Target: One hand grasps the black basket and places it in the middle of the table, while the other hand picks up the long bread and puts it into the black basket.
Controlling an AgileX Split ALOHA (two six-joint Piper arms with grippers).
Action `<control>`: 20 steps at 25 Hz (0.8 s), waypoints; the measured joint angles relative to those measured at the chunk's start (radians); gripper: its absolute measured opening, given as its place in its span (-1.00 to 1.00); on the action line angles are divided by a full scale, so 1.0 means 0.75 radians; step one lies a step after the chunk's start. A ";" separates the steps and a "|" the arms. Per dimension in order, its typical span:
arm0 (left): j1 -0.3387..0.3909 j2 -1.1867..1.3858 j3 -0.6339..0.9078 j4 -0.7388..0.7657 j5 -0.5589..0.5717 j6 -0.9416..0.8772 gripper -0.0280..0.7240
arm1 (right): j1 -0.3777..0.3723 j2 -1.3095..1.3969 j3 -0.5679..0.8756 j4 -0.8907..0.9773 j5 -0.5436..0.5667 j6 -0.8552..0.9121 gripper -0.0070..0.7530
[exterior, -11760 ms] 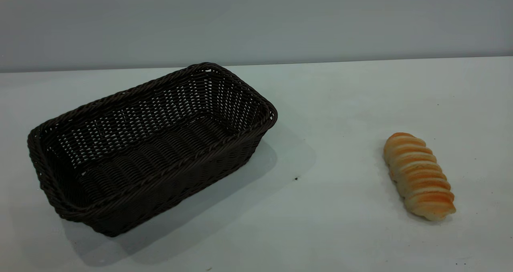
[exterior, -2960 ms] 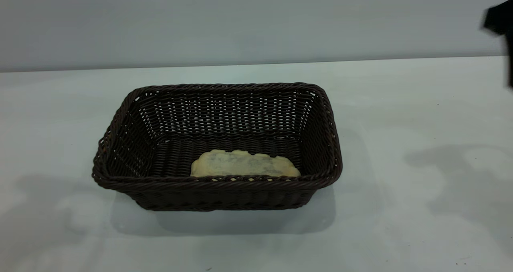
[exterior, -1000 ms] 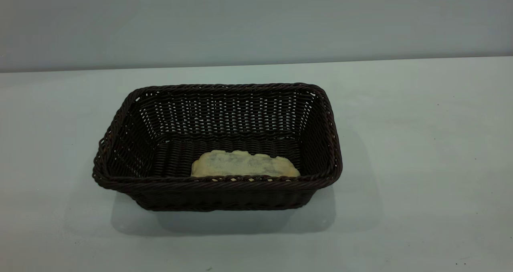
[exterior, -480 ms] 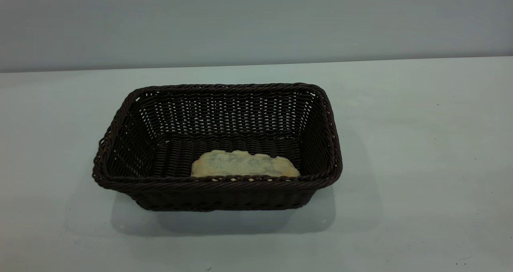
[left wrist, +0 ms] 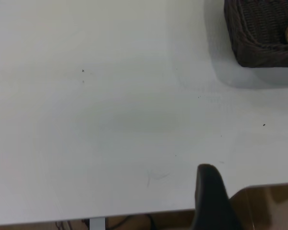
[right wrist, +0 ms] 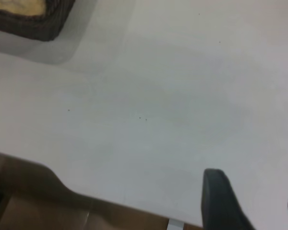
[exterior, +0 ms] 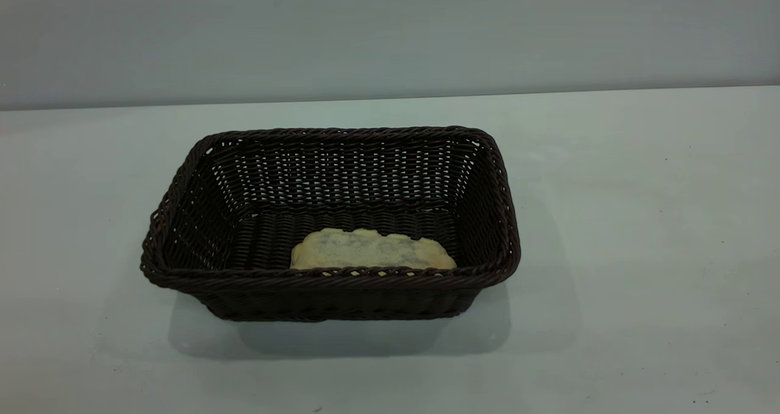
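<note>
White, smooth tabletop (exterior: 640,231) holds the dark woven wicker basket (exterior: 499,207) with the pale loaf (exterior: 372,250) inside, well away from both withdrawn grippers, which hold nothing; best leave everything untouched.

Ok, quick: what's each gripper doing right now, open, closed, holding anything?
Left gripper: open, holding nothing.
Right gripper: open, jaws apart, holding nothing.

Plain grey wall (exterior: 390,33) behind desk's far edge, bare, evenly lit. Brown floor (left wrist: 273,203) shows past desk's near edge in left wrist view; same brown floor in right wrist view. Small pale bracket (left wrist: 97,223) under desk edge.
</note>
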 joint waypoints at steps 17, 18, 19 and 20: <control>0.034 -0.096 0.000 0.001 -0.002 0.002 0.36 | -0.145 -0.097 0.000 0.000 0.000 0.001 -0.12; 0.034 -0.097 0.000 0.001 -0.002 0.002 0.36 | -0.146 -0.111 0.000 0.000 0.000 0.001 -0.12; 0.034 -0.097 0.000 0.001 -0.002 0.002 0.36 | -0.147 -0.119 0.000 0.001 0.001 0.001 -0.12; 0.034 -0.098 0.000 0.001 -0.002 0.002 0.36 | -0.147 -0.119 0.000 0.001 0.001 0.001 -0.12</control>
